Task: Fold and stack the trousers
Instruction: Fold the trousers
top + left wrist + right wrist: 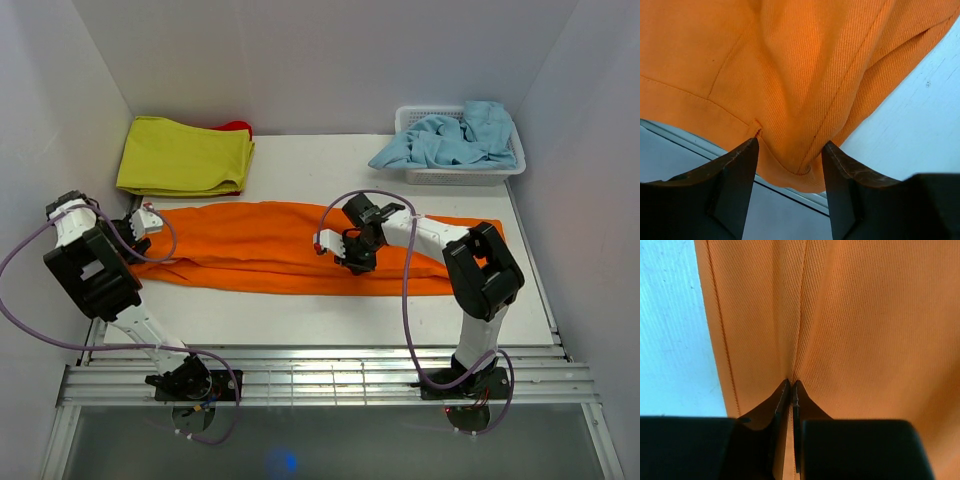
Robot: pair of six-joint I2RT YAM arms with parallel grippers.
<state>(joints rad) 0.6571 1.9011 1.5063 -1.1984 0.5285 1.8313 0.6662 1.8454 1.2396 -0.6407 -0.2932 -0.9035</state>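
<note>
Your right gripper [791, 384] is pinched closed on a seam ridge of the trousers [250, 245]. Your left gripper [790, 145] stands open astride their left-end corner. The trousers lie stretched side to side across the table [300, 315].

Trousers [250, 250] across the table [300, 315]; behind left, folded cloth [180, 158], perhaps touching them; behind right, garment [450, 140] in basket [455, 178].

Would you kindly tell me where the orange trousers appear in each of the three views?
Top external: trousers lying across the middle.
Left wrist: trousers fill the upper frame.
Right wrist: trousers cover centre and right.
Shared landmark: the white table beside them.
</note>
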